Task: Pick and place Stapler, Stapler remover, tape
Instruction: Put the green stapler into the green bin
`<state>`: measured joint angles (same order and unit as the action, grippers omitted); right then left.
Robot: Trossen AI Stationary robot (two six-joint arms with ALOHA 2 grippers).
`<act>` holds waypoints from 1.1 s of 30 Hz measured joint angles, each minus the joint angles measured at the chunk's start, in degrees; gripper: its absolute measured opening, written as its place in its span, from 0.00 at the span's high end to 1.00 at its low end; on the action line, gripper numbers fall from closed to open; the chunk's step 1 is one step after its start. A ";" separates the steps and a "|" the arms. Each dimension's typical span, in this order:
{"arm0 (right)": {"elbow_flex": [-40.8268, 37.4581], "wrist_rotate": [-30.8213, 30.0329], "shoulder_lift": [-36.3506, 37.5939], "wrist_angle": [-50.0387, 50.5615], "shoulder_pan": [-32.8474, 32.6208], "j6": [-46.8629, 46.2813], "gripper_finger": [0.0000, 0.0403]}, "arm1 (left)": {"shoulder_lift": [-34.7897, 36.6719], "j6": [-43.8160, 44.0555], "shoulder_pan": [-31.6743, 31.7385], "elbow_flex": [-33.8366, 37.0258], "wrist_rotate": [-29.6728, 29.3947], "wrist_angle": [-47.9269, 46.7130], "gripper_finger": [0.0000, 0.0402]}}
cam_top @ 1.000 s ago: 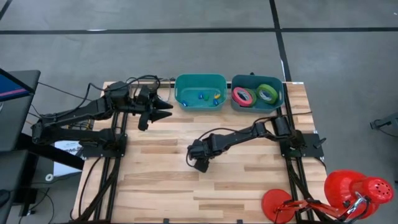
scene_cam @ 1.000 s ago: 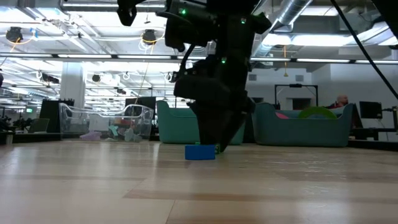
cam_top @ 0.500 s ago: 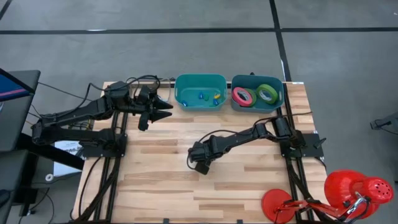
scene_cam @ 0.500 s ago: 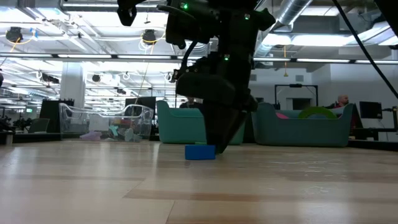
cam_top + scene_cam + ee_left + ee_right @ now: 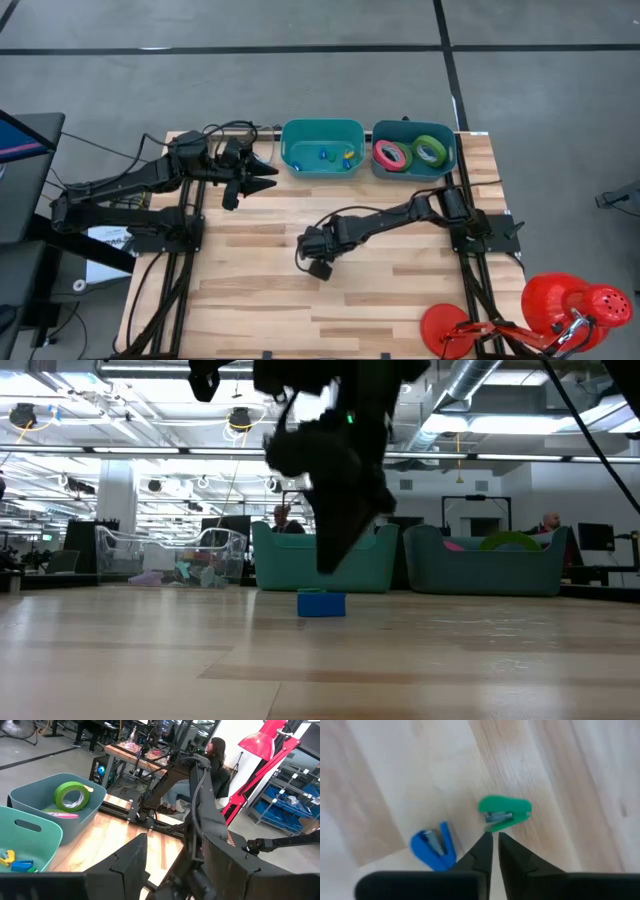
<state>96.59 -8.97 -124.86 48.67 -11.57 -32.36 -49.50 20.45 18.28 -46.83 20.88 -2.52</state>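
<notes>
Lifting my right gripper (image 5: 493,838) off the table, I see its fingers have snapped nearly shut on nothing; the green stapler (image 5: 504,812) and blue staple remover (image 5: 434,848) stay down. The grab missed.

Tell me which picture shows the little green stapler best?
The right wrist view: the green stapler lies in plain sight on the wood, just past the right claw, beside a blue one. The high view hides it under the right arm. The low view shows only something blue on the table. The left wrist view misses it.
</notes>
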 joint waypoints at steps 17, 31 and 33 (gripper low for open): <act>19.09 -1.81 0.09 18.18 3.26 9.05 1.00 | 0.26 -0.02 0.00 0.02 -0.02 -0.01 0.55; 20.47 -0.97 0.11 23.39 2.60 19.16 0.99 | 1.98 -2.48 0.11 -0.04 -0.02 -4.53 0.55; 20.47 0.89 0.11 21.70 2.77 19.83 0.96 | 2.77 -2.55 0.11 0.06 -0.02 -9.01 0.55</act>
<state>117.05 -8.08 -124.75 70.38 -8.81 -12.53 -46.73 17.89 18.39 -46.77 20.86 -11.54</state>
